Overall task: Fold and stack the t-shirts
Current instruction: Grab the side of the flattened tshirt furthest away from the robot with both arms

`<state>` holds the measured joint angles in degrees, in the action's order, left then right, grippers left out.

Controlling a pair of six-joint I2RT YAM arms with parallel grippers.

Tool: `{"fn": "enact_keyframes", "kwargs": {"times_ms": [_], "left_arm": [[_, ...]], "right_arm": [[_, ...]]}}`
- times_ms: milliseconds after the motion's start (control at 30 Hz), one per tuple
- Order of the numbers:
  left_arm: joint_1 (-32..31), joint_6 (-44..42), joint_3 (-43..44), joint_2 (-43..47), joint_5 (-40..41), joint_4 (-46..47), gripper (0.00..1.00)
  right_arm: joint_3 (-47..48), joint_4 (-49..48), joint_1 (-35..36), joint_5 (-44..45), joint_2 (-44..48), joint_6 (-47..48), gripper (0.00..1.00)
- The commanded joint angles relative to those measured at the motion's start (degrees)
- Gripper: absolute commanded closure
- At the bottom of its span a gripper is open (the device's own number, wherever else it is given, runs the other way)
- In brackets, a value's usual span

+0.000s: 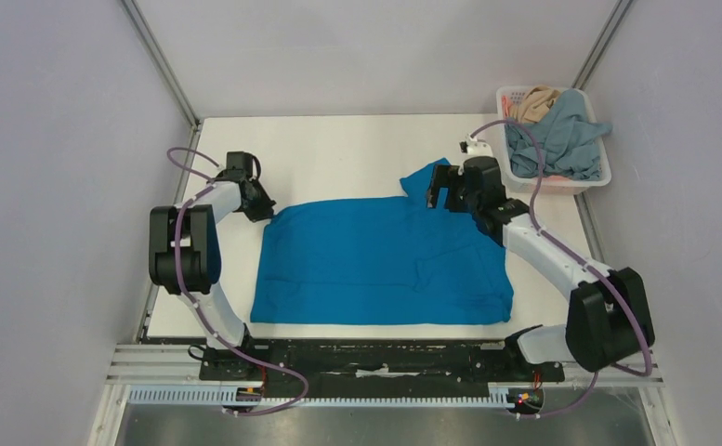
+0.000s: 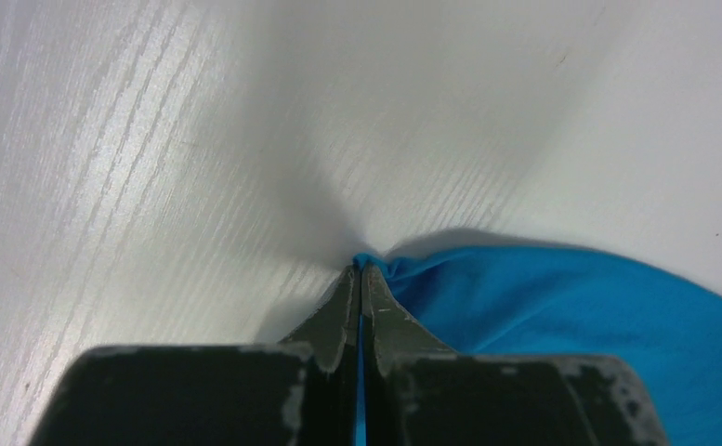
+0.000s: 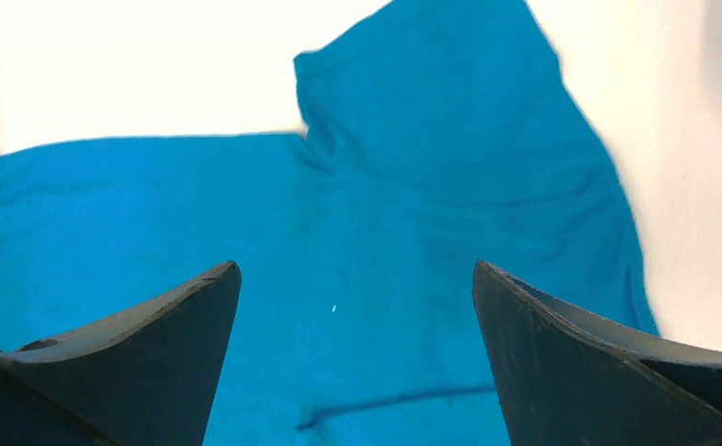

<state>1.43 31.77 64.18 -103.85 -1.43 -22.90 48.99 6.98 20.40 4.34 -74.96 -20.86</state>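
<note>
The vivid blue t-shirt (image 1: 380,260) lies spread nearly flat in the middle of the counter (image 1: 338,153), with one sleeve (image 1: 426,177) sticking out at its far right corner. It has a few shallow wrinkles and its near side is already folded in over the body, so I judge the task to be at the folding stage for the first garment.

The left pincer (image 2: 361,271) is clamped tight on the far left corner of the shirt. Its fingers are pressed together with a sliver of blue cloth between them, low against the counter. That hold likely pins or tensions the corner so the cloth can be squared.

The right pincer (image 3: 355,265) hangs over the sleeve with its fingers wide apart and nothing between them, probably poised to take the matching right-hand corner.

Well apart, at the far right corner of the counter, the white basket (image 1: 602,178) holds the dusty grey-blue t-shirt (image 1: 561,139) and the tan t-shirt (image 1: 533,100). Both are crumpled together and waiting their turn.
</note>
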Motion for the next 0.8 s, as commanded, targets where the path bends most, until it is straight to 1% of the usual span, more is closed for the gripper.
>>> {"fn": "enact_keyframes", "kwargs": {"times_ms": [0,133,167,300,433,567,767], "left_arm": [[0.08,0.47,-1.56,3.20,0.45,5.39,0.98],[0.09,0.86,-3.13,4.69,1.21,8.15,0.98],[0.12,0.89,-3.10,4.76,1.00,8.13,0.98],[0.14,1.36,-4.42,5.64,-0.39,10.49,0.98],[0.13,1.64,-6.09,7.42,0.71,12.52,0.98],[0.09,1.89,-7.48,8.27,1.07,14.58,0.98],[0.07,2.23,-7.49,8.25,0.29,15.29,0.98]], "right_arm": [[9.80,-1.35,0.08,6.37,-8.11,6.25,0.02],[18.17,-0.31,0.08,15.63,-18.07,10.77,0.02],[20.69,-0.43,-0.01,16.78,-20.66,11.57,0.02],[32.56,1.73,-0.10,18.24,-33.53,13.34,0.02],[42.27,2.43,-0.49,20.45,-43.09,13.24,0.02],[47.36,2.12,-1.14,19.65,-49.90,12.28,0.02],[50.31,1.37,-1.68,18.26,-55.55,11.23,0.06]]}}
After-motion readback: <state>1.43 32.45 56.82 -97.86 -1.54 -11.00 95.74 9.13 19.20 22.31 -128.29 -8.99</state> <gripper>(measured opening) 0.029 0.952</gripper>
